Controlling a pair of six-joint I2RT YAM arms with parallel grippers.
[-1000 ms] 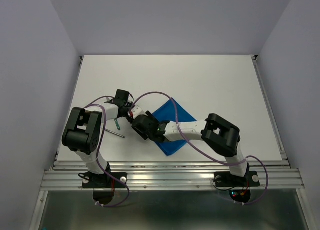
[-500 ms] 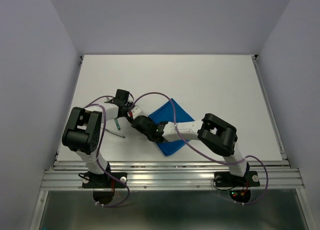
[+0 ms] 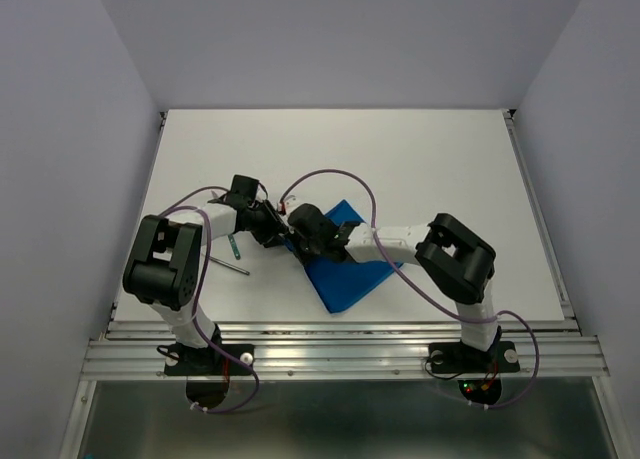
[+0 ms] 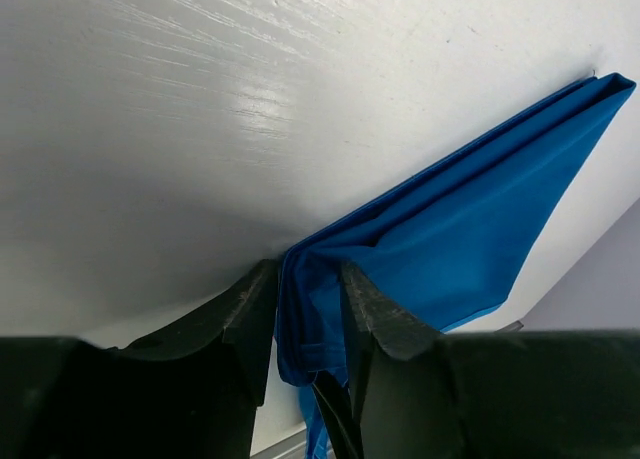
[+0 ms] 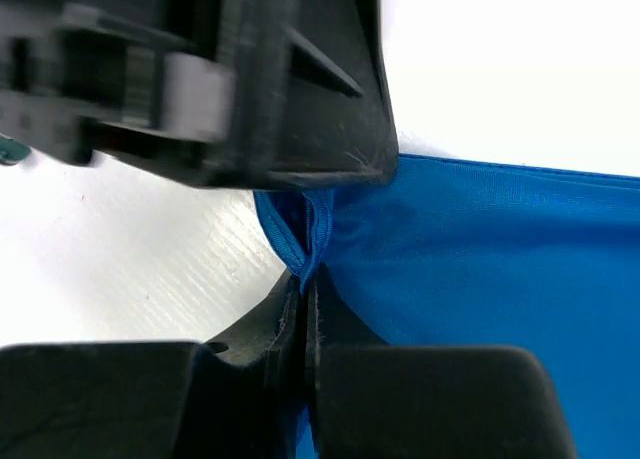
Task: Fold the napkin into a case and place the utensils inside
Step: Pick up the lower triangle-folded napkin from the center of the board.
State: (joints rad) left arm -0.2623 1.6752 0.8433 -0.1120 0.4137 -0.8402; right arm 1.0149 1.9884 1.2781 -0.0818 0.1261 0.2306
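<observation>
**Blue cloth mid-fold, its left corner being pinched**

Lying near the middle of the table (image 3: 420,159), the napkin (image 3: 345,284) is sitting askew as a folded, layered patch, not yet the narrow case. Its longer run is going roughly from the near corner toward the far edge, slightly tilted, and its left corner is pointing at the left arm (image 3: 165,264). On that corner the right gripper (image 5: 305,284) is clamping a raised fold of cloth, jaws together on it. The left gripper (image 4: 310,309) is straddling the same edge with its jaws standing apart, cloth bunching loosely in the gap. The utensils (image 3: 234,249) are lying bare on the table just left of both grippers. Folding is the step in hand, I judge. The next move is calling for the left jaws backing clear, then the right carrying its corner across without dragging the lower layers.
</observation>
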